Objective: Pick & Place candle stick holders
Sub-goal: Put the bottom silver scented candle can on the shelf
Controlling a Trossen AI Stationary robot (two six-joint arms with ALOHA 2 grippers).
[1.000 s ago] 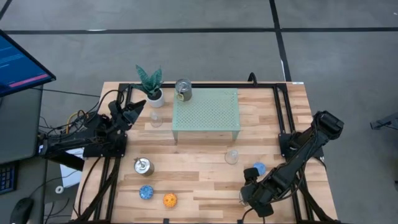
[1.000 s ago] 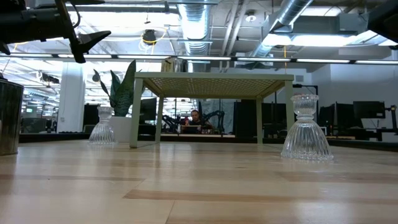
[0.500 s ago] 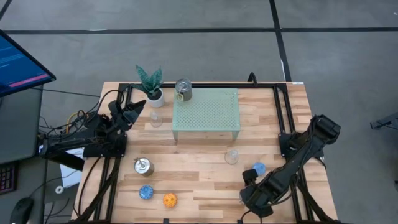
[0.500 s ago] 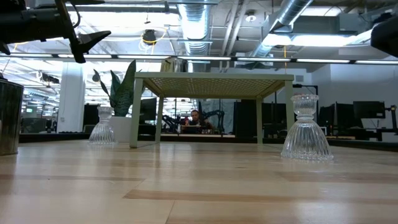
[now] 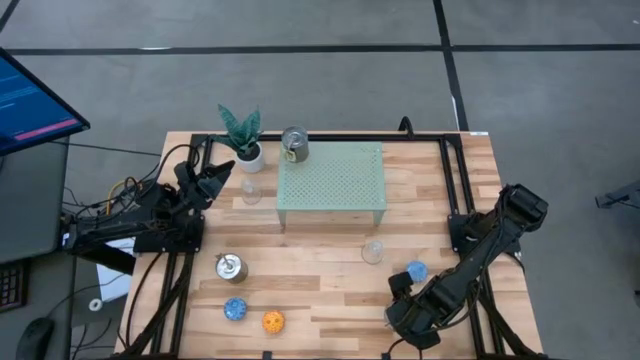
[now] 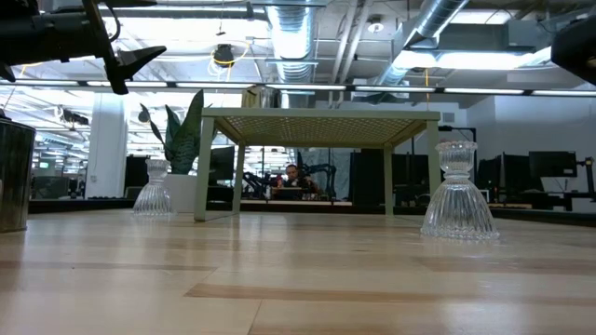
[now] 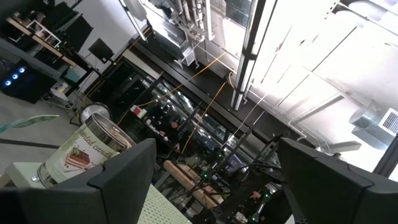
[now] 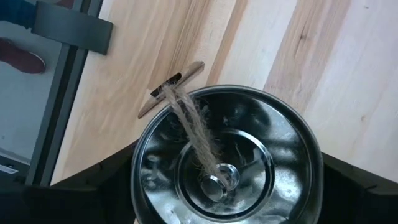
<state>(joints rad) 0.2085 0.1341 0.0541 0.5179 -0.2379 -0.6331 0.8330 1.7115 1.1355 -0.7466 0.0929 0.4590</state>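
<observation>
My right gripper (image 5: 406, 318) is low over the table's front right, and in the right wrist view a shiny silver candle stick holder (image 8: 227, 158) fills the gap between its fingers, whose pads press against its rim. The left gripper (image 5: 218, 176) hangs open and empty at the back left. One silver holder (image 5: 294, 145) stands on the pale green stand (image 5: 335, 185); another silver one (image 5: 230, 267) sits front left. Clear glass holders (image 5: 250, 191) (image 5: 372, 251), blue ones (image 5: 235, 309) (image 5: 416, 270) and an orange one (image 5: 272, 322) stand on the table.
A green plant in a white pot (image 5: 242, 138) stands at the back left beside the stand. A small wooden tag hangs on twine from the held holder. The table's front edge and a dark frame rail (image 8: 73, 26) are close to the right gripper.
The right gripper's fingers have closed in on the silver holder. The left arm has not moved.
</observation>
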